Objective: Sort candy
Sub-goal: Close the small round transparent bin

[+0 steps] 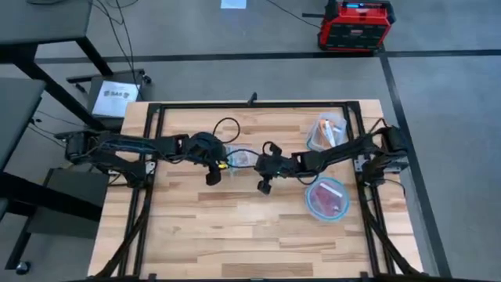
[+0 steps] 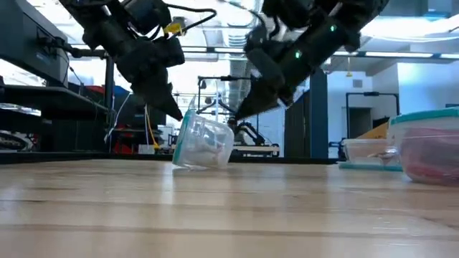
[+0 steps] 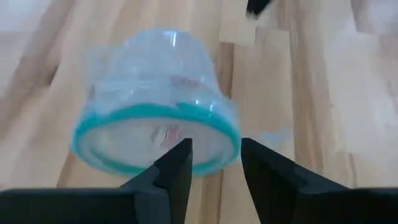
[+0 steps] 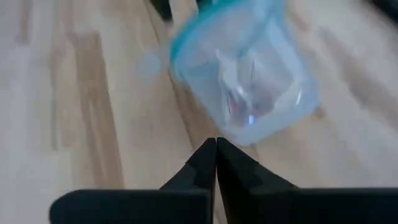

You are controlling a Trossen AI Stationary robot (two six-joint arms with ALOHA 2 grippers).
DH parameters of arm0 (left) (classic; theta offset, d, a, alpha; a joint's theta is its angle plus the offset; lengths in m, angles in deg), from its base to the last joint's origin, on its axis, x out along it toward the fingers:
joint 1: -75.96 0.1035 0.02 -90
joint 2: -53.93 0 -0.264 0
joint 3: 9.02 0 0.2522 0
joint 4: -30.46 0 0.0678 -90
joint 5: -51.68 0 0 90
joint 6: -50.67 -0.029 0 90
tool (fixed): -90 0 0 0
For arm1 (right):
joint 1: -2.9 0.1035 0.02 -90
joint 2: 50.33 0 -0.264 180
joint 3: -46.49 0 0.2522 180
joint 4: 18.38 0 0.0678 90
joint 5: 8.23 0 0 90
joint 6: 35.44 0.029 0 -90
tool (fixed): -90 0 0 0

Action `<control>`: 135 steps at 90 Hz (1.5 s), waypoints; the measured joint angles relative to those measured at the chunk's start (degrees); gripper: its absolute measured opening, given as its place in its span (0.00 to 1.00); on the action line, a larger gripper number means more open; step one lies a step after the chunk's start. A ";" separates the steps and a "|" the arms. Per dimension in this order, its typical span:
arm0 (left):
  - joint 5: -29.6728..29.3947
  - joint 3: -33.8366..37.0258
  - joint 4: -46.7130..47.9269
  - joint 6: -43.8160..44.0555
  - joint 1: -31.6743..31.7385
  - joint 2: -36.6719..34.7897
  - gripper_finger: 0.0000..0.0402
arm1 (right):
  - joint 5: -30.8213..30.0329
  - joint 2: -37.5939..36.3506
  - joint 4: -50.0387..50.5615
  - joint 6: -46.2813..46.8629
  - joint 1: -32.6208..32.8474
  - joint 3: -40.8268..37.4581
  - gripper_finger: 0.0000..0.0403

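Observation:
A clear tub with a teal rim (image 3: 155,106) lies on its side at the table's middle (image 1: 239,159), with pale silvery candy (image 2: 204,147) inside. My left gripper (image 3: 216,155) is open just left of the tub, its fingers in front of the rim. My right gripper (image 4: 216,146) is shut and points down at the tub's bottom end (image 4: 261,118) from the right. In the low view both grippers slant down toward the tub from either side (image 2: 178,113), (image 2: 238,111). My left gripper has one fingertip (image 3: 181,149) in front of the tub's teal rim (image 3: 205,127); whether it touches the rim, I cannot tell. My right gripper has its shut fingertips (image 4: 211,149) close to the tub's bottom edge (image 4: 239,138); whether they touch it, I cannot tell.
At the right of the table stand two more clear tubs: the far one (image 1: 327,131) holds orange-white candy and the near one (image 1: 327,198) holds red candy. A black frame (image 1: 149,125) runs around the tabletop. Bare wood lies toward the near edge.

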 joint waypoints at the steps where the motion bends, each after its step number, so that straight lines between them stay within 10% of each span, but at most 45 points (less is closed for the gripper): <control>1: -0.07 0.00 0.26 -0.01 0.01 0.01 0.31 | 0.01 -0.07 0.00 -0.19 -0.35 -0.01 0.00; 37: -0.32 0.02 1.19 0.19 0.01 0.01 0.31 | 13.24 3.25 -9.17 -1.36 -11.78 -0.16 0.00; 135: -0.22 0.05 -3.31 1.08 -0.17 0.03 0.31 | 13.87 11.45 -10.08 0.84 -10.07 -0.11 0.00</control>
